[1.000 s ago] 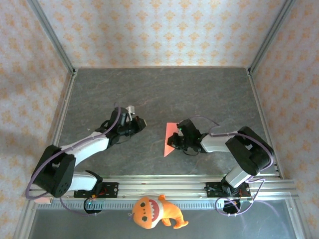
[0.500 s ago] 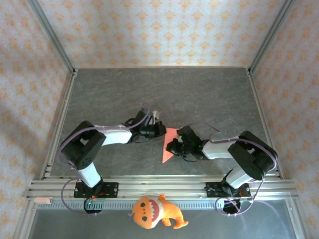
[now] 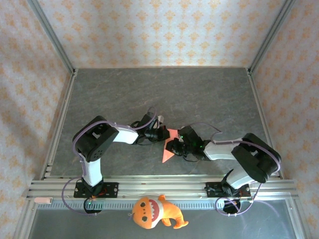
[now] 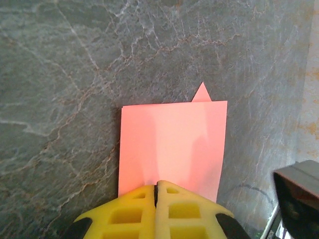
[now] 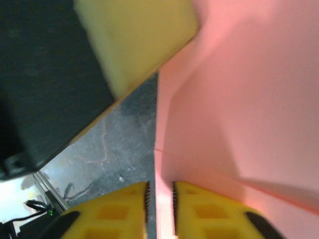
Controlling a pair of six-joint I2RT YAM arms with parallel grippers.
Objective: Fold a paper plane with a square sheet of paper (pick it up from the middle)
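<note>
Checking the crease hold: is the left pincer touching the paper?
Cannot tell. Left wrist view: the shut left pincer overlaps the paper at its near edge, but pressing or hovering is unclear.

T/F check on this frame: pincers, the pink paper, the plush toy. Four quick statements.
1. The left pincer is shut at one edge of the paper. True.
2. The paper is a flat, unfolded square. False: it is folded, and a small triangular tip pokes past one edge.
3. The plush toy lies on the paper. False: it sits by the rail near the arm bases, apart from the paper.
4. The right pincer is also at the paper. True.
</note>
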